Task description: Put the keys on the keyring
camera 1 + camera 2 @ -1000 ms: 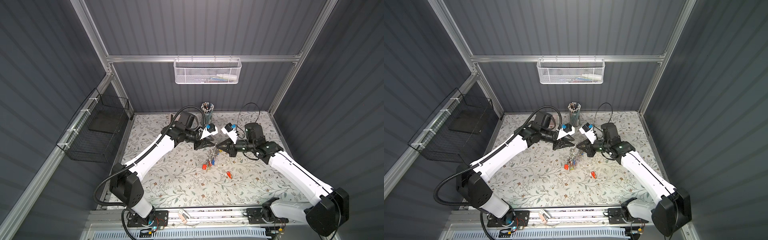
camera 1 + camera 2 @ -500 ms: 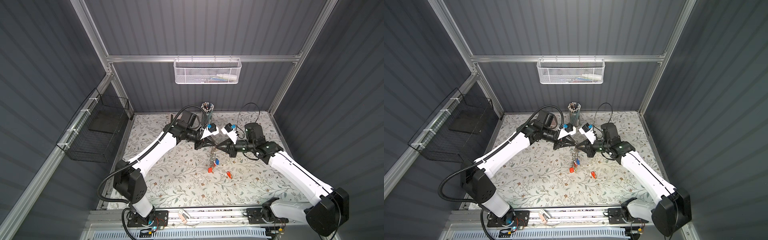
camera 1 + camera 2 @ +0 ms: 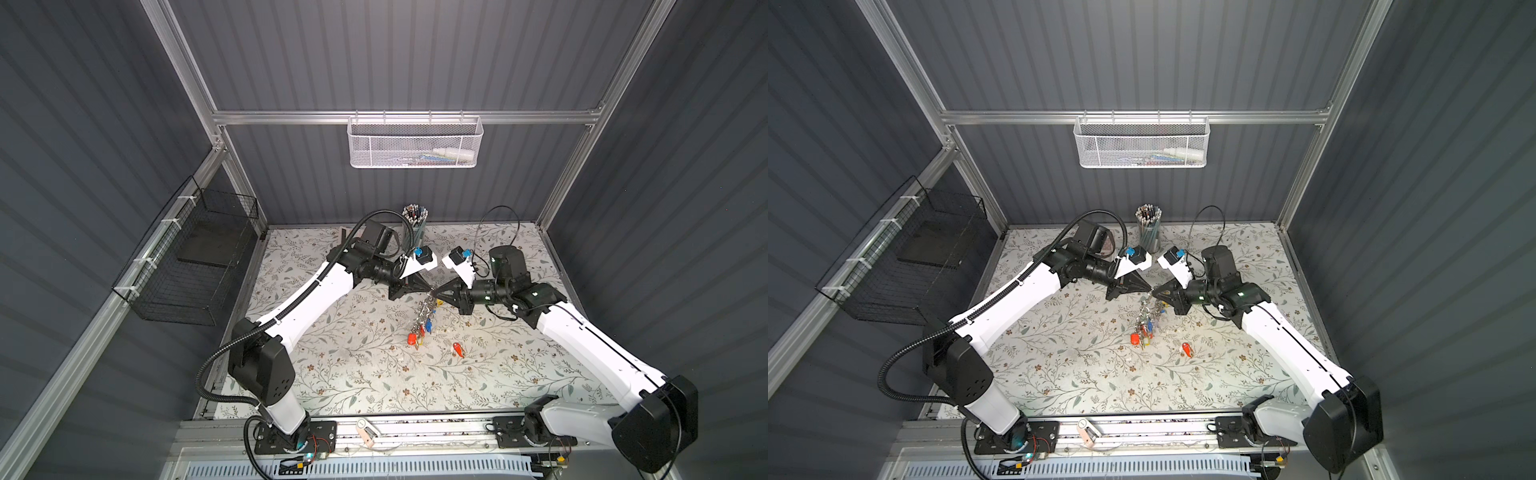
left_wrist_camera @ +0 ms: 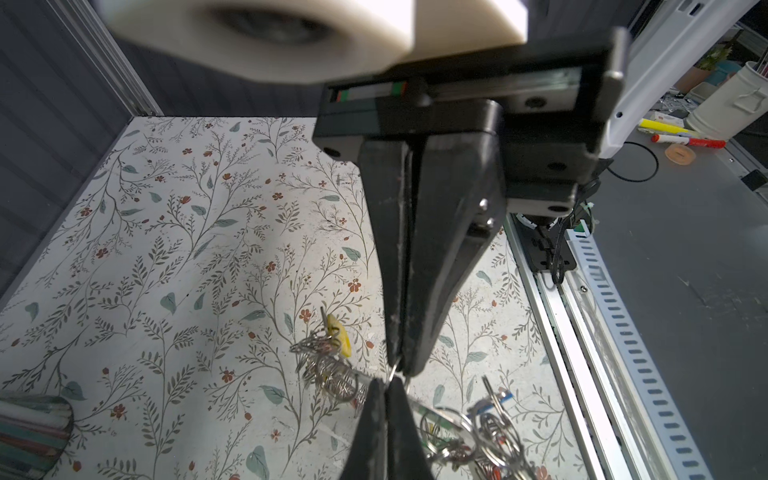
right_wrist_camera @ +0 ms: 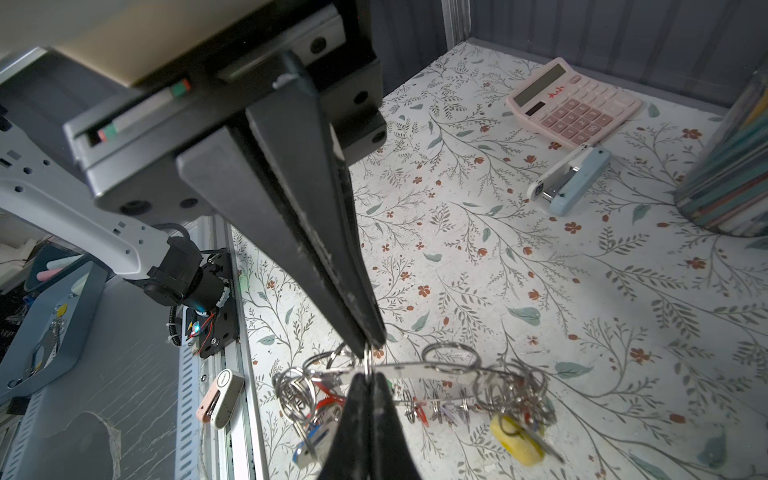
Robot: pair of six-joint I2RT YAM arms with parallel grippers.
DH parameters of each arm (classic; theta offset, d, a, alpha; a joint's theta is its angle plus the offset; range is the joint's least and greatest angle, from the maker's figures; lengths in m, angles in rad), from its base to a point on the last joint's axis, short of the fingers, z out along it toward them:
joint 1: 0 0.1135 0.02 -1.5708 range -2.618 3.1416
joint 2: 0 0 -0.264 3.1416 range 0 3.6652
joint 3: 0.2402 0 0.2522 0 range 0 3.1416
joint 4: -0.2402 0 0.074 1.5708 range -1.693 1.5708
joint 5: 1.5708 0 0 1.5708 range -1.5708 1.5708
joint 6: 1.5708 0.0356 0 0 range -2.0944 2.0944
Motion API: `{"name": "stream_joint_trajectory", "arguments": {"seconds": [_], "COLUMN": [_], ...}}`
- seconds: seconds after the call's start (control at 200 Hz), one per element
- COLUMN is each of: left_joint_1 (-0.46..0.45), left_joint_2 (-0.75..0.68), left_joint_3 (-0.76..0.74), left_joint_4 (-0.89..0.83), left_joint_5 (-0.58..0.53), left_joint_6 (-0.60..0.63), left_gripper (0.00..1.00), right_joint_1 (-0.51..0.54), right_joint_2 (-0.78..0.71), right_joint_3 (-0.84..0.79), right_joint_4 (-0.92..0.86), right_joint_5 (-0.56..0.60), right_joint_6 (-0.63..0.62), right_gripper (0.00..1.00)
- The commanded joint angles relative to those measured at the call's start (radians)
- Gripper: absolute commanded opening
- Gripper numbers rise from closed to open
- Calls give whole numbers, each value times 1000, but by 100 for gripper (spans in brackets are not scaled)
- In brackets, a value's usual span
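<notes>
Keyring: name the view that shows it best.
Right wrist: the keyring is close, edge-on, keys strung on it. Left wrist gives only a sliver; in both top views it is lost among the keys.

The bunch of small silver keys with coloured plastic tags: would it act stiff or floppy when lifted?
Probably floppy: the key bunch hangs as a loose, sagging string. Its interlocked split rings may swing or tangle. Mostly metal, so likely heavy.

- Keyring (image 5: 415,370) with the keys (image 3: 422,324) hangs over the middle of the mat (image 3: 332,374), between the tips of left gripper (image 3: 429,289) and right gripper (image 3: 437,293).
- Loose key (image 3: 458,349) lies on the mat, front-right of the bunch.
- Pencil cup (image 3: 415,226) stands behind, at the back edge.
- Calculator (image 5: 573,104) and stapler (image 5: 569,180) lie side by side near the cup.
</notes>
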Motion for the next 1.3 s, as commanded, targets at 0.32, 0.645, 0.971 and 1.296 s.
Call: {"name": "stream_joint_trajectory", "arguments": {"seconds": [0.32,0.645,0.971,1.296], "left_joint_1": [11,10,4,1], "left_joint_2": [-209,-275,-255,-213], "left_joint_3": [-382,-652,-805,-818], "left_joint_4": [621,1158,1542,1657], "left_joint_5": [15,-56,-77,-72], "left_joint_6": [-443,-777,-987,-1035], "left_gripper": [0,0,0,0], "right_joint_1": [-84,-87,-79,-76], "right_joint_2": [-157,-129,-50,5], "right_joint_3": [-107,-179,-175,-144], "right_joint_4": [242,334,384,371], "right_joint_5": [-47,-91,-163,-163], "right_joint_6": [184,241,276,258], "right_gripper": [32,41,32,23]}}
